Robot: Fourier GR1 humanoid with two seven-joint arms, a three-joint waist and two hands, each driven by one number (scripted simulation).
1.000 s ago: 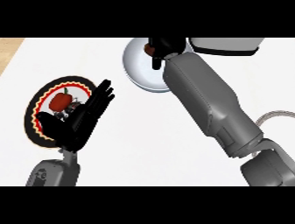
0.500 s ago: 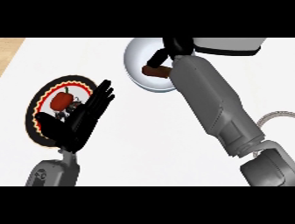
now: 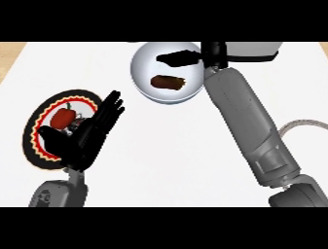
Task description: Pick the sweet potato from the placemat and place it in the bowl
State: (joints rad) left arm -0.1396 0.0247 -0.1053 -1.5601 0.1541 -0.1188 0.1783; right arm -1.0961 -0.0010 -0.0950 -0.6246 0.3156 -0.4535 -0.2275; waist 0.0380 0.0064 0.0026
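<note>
Since the right hand (image 3: 185, 58) hangs over the far side of the bowl (image 3: 140, 80) with its fingers stretched out and holding nothing, the placing step looks as good as done. The potato (image 3: 168, 81) lies loose on the bowl's floor, just on the near side of those fingers and apart from them, with white bowl showing between.

What remains, by my reading, is the retreat. The hand should lift up and back toward the robot's side, with the forearm kept off the rim so the bowl is not nudged.

Further out, the left hand (image 3: 87, 135) rests open, fingers up, above the round placemat (image 3: 31, 146) at the view's left. A red pepper (image 3: 65, 116) sits on the mat beside it.
</note>
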